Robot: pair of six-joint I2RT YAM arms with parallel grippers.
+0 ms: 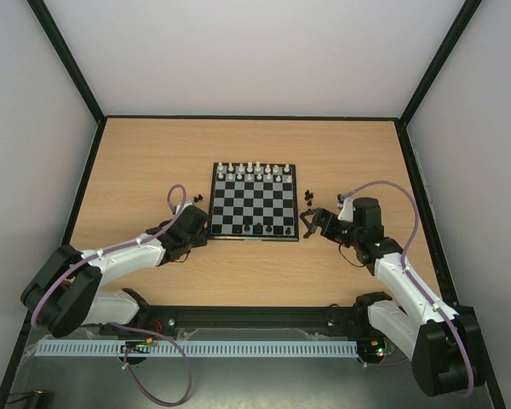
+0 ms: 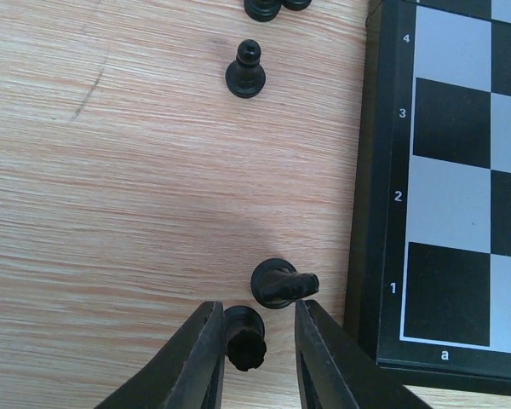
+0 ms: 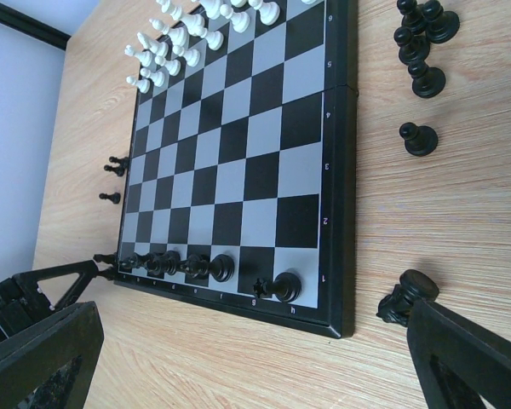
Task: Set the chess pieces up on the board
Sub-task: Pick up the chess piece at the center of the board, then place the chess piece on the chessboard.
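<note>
The board (image 1: pixel 254 202) lies mid-table, with white pieces along its far rows and several black chess pieces (image 3: pixel 172 264) on its near row. My left gripper (image 1: pixel 196 228) is closing at the board's near left corner. In the left wrist view its jaws (image 2: pixel 257 313) straddle a black piece (image 2: pixel 244 336) that touches the left finger (image 2: pixel 200 362). A black knight (image 2: pixel 281 283) stands just beyond. My right gripper (image 1: pixel 311 223) is open wide and empty (image 3: pixel 254 341) at the near right corner. A black knight (image 3: pixel 404 298) lies on its side beside its right finger (image 3: pixel 468 362).
Loose black pawns (image 3: pixel 419 139) and more black pieces (image 3: pixel 422 34) stand on the wood right of the board. A black pawn (image 2: pixel 246 72) and a few others (image 1: pixel 196 198) stand to its left. The board's raised edge (image 2: pixel 370 213) is close to the left gripper.
</note>
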